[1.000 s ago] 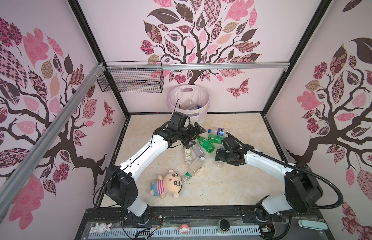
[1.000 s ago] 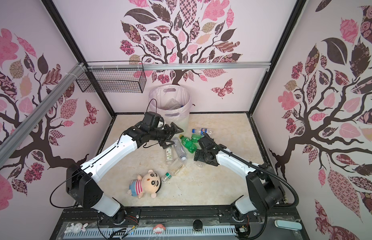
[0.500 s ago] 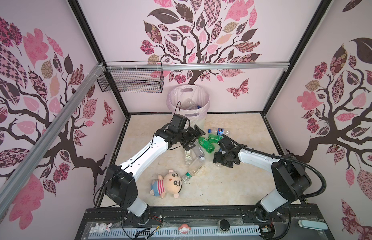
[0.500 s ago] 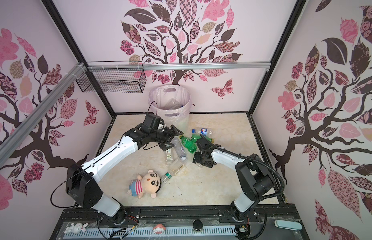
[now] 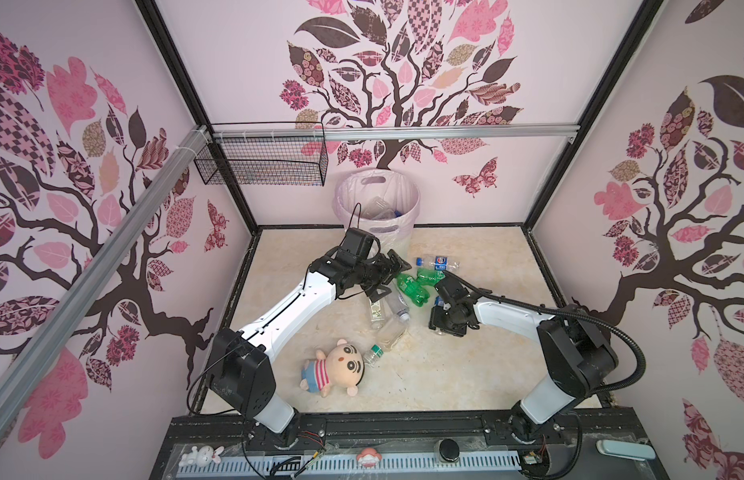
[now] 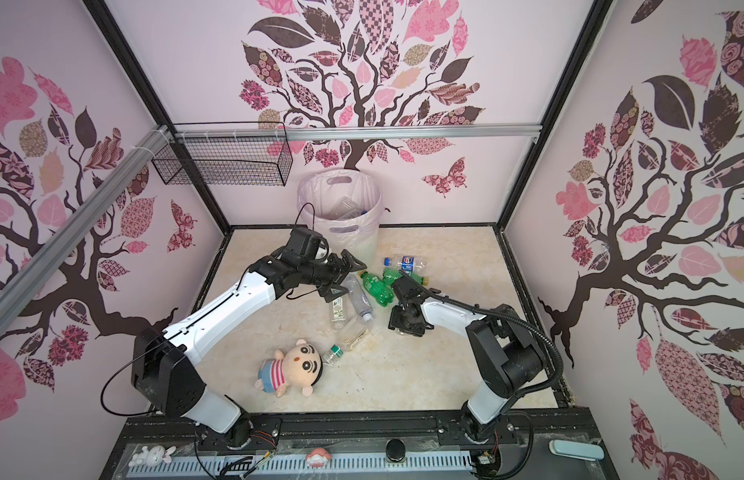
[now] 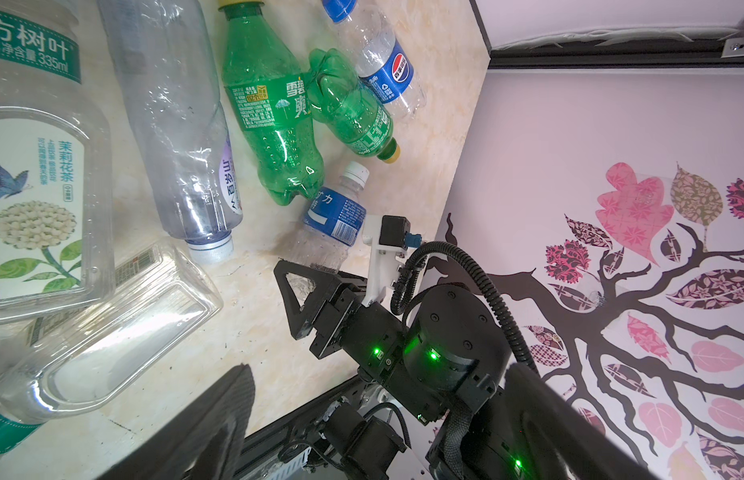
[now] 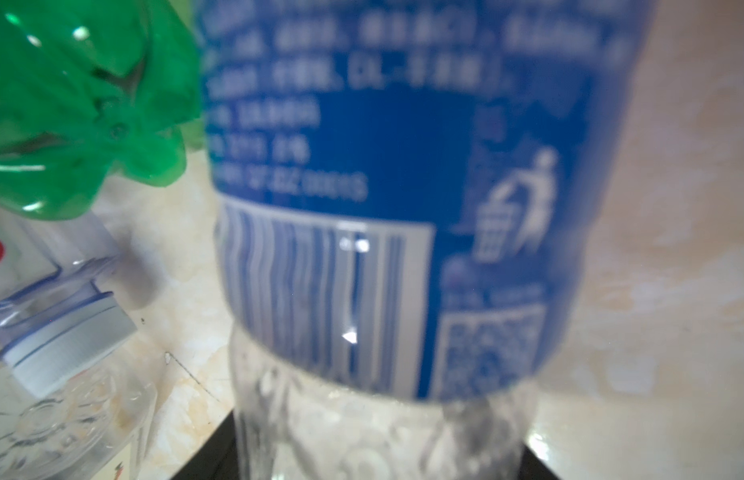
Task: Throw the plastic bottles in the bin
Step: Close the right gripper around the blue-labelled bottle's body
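Nearest lay the plush doll (image 5: 337, 368), with clear bottles (image 5: 389, 328) strewn just beyond it. The right gripper (image 5: 445, 326) pointed down at a blue-labelled bottle (image 7: 335, 218), its jaws straddling the clear end; whether they pinched it could not be told. The left gripper (image 5: 389, 277) hung just beside two green bottles (image 5: 412, 289), jaws spread wide. Farthest stood the bin (image 5: 403, 235), some bottles already inside
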Robot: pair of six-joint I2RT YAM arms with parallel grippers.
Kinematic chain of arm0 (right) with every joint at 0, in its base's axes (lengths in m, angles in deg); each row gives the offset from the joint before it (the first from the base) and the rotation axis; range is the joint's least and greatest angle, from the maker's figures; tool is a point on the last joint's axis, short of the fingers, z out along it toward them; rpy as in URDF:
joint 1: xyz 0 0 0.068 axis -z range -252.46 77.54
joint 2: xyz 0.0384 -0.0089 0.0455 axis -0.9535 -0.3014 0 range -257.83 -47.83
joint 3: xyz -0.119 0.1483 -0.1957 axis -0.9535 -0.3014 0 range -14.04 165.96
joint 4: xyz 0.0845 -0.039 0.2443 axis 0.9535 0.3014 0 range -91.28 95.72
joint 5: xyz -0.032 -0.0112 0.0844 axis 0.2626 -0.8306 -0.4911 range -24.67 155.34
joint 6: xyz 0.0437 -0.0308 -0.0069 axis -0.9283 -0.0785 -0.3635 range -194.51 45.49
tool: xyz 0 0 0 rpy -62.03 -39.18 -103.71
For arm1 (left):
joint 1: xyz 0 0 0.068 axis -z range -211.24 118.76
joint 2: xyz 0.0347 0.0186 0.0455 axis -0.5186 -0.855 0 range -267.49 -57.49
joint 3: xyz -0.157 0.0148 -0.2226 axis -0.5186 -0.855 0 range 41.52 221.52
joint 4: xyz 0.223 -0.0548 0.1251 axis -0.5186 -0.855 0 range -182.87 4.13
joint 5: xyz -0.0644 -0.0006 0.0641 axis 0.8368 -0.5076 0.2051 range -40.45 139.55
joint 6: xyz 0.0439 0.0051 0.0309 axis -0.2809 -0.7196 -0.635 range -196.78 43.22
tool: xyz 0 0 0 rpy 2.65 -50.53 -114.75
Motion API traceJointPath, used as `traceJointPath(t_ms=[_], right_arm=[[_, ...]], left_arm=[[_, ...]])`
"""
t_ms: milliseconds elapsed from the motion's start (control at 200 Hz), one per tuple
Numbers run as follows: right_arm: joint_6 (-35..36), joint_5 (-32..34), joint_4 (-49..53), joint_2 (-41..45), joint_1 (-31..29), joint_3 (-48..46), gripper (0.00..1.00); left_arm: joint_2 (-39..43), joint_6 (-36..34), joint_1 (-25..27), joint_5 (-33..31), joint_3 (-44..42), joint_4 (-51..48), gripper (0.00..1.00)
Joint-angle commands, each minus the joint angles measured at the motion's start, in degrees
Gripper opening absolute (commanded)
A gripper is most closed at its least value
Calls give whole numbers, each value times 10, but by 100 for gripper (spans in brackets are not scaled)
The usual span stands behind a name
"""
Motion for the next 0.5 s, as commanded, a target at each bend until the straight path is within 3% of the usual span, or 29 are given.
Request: traceJointPath(t_ms=[0,495], right_arm=[[18,14,29,32,3,-9,54],[70,40,86,82,3,73,50]], left_arm=[[9,1,2,0,-12,5,97],[6,-13,-13,-14,21,0,97]])
